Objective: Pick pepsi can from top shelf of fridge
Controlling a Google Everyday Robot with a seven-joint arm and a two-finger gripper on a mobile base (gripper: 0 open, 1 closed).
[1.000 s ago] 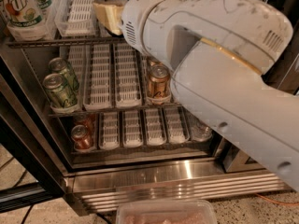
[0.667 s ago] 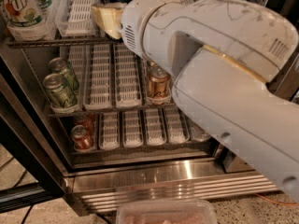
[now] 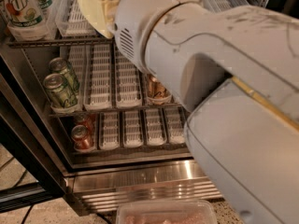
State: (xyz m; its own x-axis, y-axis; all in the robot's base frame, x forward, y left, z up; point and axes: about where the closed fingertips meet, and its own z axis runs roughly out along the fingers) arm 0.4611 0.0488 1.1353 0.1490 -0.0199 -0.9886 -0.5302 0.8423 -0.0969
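Note:
The fridge (image 3: pixel 140 181) stands open in front of me, with racks of white slotted trays. The top shelf (image 3: pixel 46 42) runs along the upper part of the view. My white arm (image 3: pixel 196 55) reaches over it from the right and fills much of the picture. The cream tip of my gripper (image 3: pixel 93 8) lies over the top shelf's lane trays (image 3: pixel 70 20), near the upper edge. The pepsi can does not show; the arm and gripper cover the place behind them.
A white and green 7UP can (image 3: pixel 21 8) stands at the top shelf's left end. Two green cans (image 3: pixel 58 90) and a copper-brown can (image 3: pixel 156 90) are on the middle rack. Reddish cans (image 3: pixel 81 136) are on the lower rack. A dark door frame (image 3: pixel 23 143) is at left, and a pale tray (image 3: pixel 166 213) below.
The arm has drawn back and a little left over the top shelf. The dark-blue can seen at the top edge earlier is now covered by the arm.

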